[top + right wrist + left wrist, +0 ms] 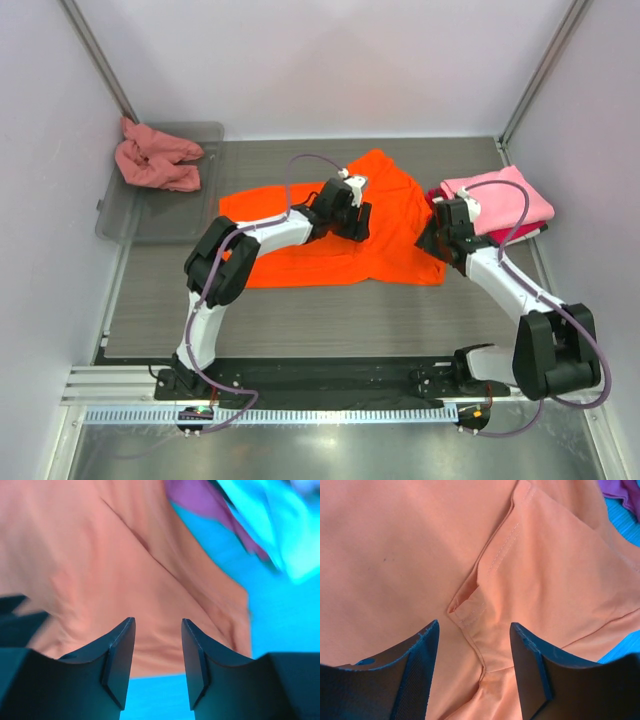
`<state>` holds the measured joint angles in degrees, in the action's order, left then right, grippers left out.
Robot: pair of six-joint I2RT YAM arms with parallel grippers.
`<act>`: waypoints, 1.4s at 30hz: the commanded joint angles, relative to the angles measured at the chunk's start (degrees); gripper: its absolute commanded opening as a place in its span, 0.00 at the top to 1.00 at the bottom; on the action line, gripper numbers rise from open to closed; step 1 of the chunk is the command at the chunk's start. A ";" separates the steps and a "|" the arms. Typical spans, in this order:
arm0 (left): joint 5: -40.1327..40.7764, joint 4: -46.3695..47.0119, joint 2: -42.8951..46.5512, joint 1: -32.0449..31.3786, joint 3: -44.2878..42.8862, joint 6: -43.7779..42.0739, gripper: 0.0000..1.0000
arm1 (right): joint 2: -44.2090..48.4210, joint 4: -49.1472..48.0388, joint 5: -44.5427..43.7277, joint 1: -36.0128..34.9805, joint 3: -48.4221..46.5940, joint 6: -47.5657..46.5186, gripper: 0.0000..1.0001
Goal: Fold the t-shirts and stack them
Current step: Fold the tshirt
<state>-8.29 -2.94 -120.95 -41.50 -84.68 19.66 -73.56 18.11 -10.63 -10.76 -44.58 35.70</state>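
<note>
The bright orange t-shirt (330, 245) lies spread out in the middle of the table. My left gripper (352, 222) is open just above its middle, and the left wrist view shows a sleeve hem and seam (470, 610) between the open fingers of the gripper (475, 645). My right gripper (437, 238) is open and empty over the shirt's right edge (150, 595), as the right wrist view shows (157, 645). The light pink t-shirt (500, 198) lies folded at the right on top of the crimson red one (522, 234). The dusty salmon-pink t-shirt (155, 160) lies bunched in the tray.
The clear grey plastic tray (185, 220) stands at the back left, against the left wall. White walls with metal posts close in the table on three sides. The folded stack sits near the right wall.
</note>
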 commanded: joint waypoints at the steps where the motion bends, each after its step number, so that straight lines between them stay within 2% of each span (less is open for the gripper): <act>1: -1.37 -0.31 0.28 0.19 -4.43 0.82 0.42 | 4.29 2.63 -2.28 0.22 4.31 1.64 0.53; 7: -1.20 -1.63 -4.12 0.19 -6.98 2.40 0.46 | 1.33 2.81 -3.78 1.27 5.38 1.48 0.56; 13: -0.58 -2.95 -3.51 0.19 -6.11 2.66 0.46 | -3.69 1.32 -1.77 3.63 6.08 1.65 0.64; 15: -0.23 -3.04 -2.81 0.27 -4.97 2.93 0.46 | -5.80 1.14 -0.71 4.87 6.08 1.30 0.72; 16: 0.03 -2.95 -1.76 0.19 -4.44 3.19 0.47 | -6.24 1.14 -0.97 6.27 6.08 1.39 0.86; 17: 0.21 -3.04 -1.05 0.19 -3.83 3.37 0.48 | -7.29 1.40 -1.58 7.07 6.08 1.39 0.92; 19: 0.82 -2.08 2.62 0.19 -1.19 3.89 0.48 | -7.56 1.93 -3.07 10.04 5.82 0.25 0.99; 23: 3.19 -3.38 7.82 0.45 0.75 5.03 0.46 | -5.81 2.37 -5.71 12.43 4.77 -0.11 0.99; 24: 3.46 -5.22 8.27 0.80 0.40 5.30 0.45 | -5.81 2.46 -5.63 12.43 4.41 -0.89 0.98; 25: 3.90 -6.19 8.70 1.06 0.22 5.65 0.45 | -5.98 2.54 -4.93 12.43 3.19 -1.33 0.89; 27: 5.92 -7.86 9.76 1.59 0.48 6.35 0.43 | -6.51 3.60 -3.61 12.35 2.30 -2.21 0.78; 28: 6.62 -8.39 10.20 2.29 1.88 6.44 0.43 | -6.33 3.51 -2.91 12.17 2.21 -2.56 0.73; 30: 7.76 -8.40 12.65 3.95 4.60 7.66 0.42 | -5.28 3.51 -2.72 11.30 2.21 -2.66 0.67; 31: 9.33 -7.09 13.71 4.66 6.01 8.11 0.42 | -3.97 3.60 -3.07 11.03 1.95 -2.92 0.59; 34: 11.10 -4.89 18.36 8.35 12.51 9.69 0.42 | -1.25 3.34 -3.61 8.85 0.12 -3.62 0.47; 38: 19.26 -8.21 21.36 12.13 14.29 9.43 0.41 | -2.37 0.18 1.05 6.81 -4.02 -5.12 0.47; 42: 28.58 -12.35 22.33 15.29 14.45 10.66 0.39 | -8.25 -1.41 4.47 4.88 -10.43 -5.29 0.48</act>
<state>11.09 -12.78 -101.78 -27.42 -69.80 28.75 -78.52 20.58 -9.67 -4.93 -49.80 31.59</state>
